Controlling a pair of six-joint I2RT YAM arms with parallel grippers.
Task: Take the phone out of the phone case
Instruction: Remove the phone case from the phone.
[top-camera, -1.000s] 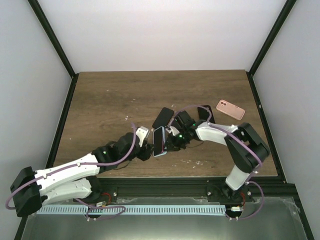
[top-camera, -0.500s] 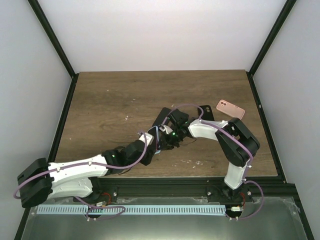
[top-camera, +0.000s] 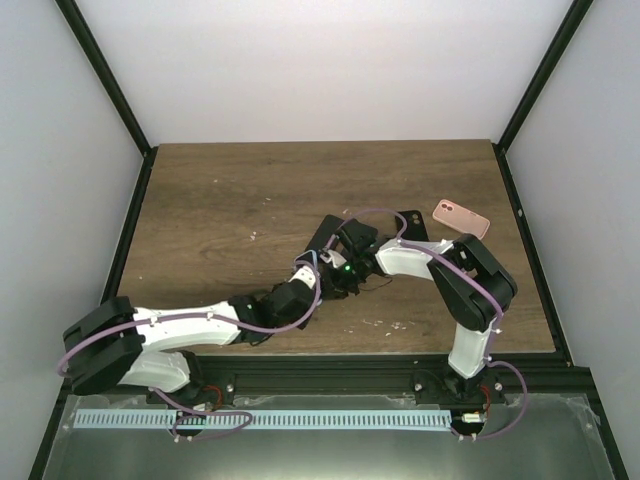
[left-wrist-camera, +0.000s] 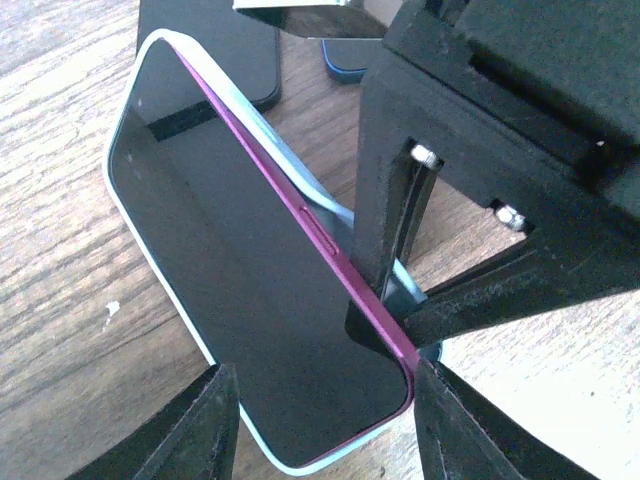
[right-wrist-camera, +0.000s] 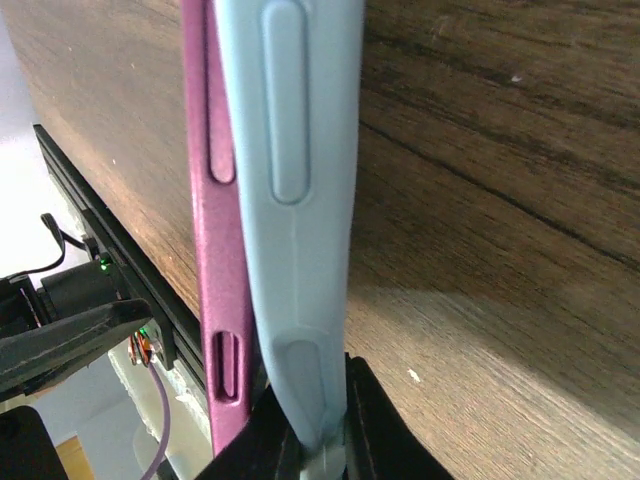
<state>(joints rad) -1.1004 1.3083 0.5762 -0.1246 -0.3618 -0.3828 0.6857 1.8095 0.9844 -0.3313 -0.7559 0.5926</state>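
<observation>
The phone (left-wrist-camera: 260, 280) has a black screen and a magenta frame. It sits in a light-blue case (left-wrist-camera: 128, 225). Its right long edge is lifted out of the case. My right gripper (right-wrist-camera: 318, 440) is shut on the freed case wall (right-wrist-camera: 300, 200), with the magenta phone edge (right-wrist-camera: 212, 200) beside it. My left gripper (left-wrist-camera: 325, 390) straddles the phone's near end, but its fingers are still part open and do not yet grip it. In the top view the left gripper (top-camera: 307, 279) and the right gripper (top-camera: 337, 271) meet at mid-table.
A black phone (top-camera: 322, 235) lies flat just behind the grippers, and it also shows in the left wrist view (left-wrist-camera: 215, 50). A pink phone (top-camera: 461, 218) lies at the right, with a dark item (top-camera: 410, 221) beside it. The table's front edge is near.
My left arm has come down, bringing its gripper onto the phone's end. The phone and my right gripper have stayed about where they were.
</observation>
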